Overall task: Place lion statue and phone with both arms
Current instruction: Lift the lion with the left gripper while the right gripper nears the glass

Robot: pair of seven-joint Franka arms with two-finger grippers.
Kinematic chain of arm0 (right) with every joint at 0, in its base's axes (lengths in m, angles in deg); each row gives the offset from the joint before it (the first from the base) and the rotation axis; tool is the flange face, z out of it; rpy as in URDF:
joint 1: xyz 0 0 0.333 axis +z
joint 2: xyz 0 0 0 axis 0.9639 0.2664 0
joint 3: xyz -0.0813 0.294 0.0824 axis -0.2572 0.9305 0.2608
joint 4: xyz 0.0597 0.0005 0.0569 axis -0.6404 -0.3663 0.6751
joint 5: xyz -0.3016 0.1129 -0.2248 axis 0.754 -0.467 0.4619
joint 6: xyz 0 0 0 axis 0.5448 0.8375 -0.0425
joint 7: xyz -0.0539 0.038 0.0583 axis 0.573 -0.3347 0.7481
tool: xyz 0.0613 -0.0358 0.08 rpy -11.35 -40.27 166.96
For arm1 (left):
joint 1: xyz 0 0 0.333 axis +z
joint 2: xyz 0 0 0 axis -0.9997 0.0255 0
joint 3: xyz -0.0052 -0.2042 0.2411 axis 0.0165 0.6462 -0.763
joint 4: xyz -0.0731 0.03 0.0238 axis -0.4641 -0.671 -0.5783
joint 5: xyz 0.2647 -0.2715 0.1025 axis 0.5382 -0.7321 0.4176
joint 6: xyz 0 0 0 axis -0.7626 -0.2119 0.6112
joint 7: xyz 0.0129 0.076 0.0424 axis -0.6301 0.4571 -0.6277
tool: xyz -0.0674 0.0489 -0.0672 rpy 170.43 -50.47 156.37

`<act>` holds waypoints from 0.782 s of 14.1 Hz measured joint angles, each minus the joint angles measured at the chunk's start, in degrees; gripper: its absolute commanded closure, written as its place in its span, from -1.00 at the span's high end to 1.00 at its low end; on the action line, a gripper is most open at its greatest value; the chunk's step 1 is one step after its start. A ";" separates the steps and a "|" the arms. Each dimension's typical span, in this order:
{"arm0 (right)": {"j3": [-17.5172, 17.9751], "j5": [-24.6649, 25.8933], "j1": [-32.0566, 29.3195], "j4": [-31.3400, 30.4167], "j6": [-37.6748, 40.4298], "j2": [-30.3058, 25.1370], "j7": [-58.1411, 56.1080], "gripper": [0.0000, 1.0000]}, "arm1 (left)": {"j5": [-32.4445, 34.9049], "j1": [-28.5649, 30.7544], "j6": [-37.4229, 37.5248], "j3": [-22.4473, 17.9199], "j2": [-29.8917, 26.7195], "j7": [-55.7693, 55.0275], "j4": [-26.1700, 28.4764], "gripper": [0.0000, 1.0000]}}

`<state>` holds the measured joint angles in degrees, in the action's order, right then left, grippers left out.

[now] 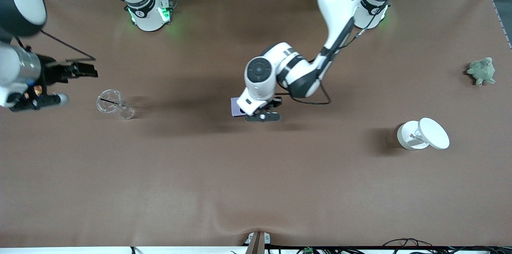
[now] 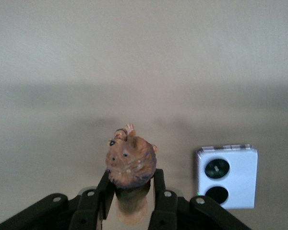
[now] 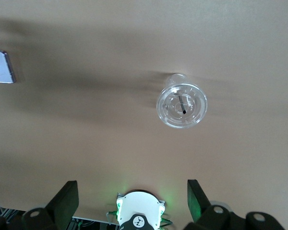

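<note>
Between my left jaws sits the lion, a small reddish-brown figurine, smooth and moulded, gripped by its body with its head poking out. My left gripper is low at mid-counter. Just beside it lies the phone, pale lilac, squarish, glossy, flat on the counter with two black camera circles up.

I judge the lion's placing is under way: next comes carrying it away from the phone and easing the jaws apart without tipping it.

My right gripper waits with jaws wide and empty over the right arm's end, above a clear plastic cup.
</note>
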<state>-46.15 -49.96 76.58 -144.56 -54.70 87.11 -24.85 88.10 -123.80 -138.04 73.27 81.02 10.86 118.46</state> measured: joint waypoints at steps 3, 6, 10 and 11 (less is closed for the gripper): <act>0.06 0.00 0.12 0.74 0.18 0.16 0.01 1.00 | 0.11 8.09 3.70 -0.23 -5.37 0.13 -0.11 -1.00; 0.40 -0.33 0.39 1.36 0.26 -0.05 0.02 1.00 | 0.81 15.32 5.55 -0.27 -7.44 1.18 0.18 -1.00; 0.64 -0.96 4.52 1.45 -0.66 -0.05 1.01 1.00 | 8.13 20.00 5.58 -0.23 -5.98 2.13 1.62 -1.00; 0.64 -0.96 4.96 1.48 -0.85 -0.05 1.35 1.00 | 9.41 20.66 5.55 -0.23 -5.28 3.01 1.68 -1.00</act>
<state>-45.52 -50.91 81.54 -143.08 -55.55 87.06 -23.50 97.51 -103.15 -132.49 73.04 75.74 13.87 120.14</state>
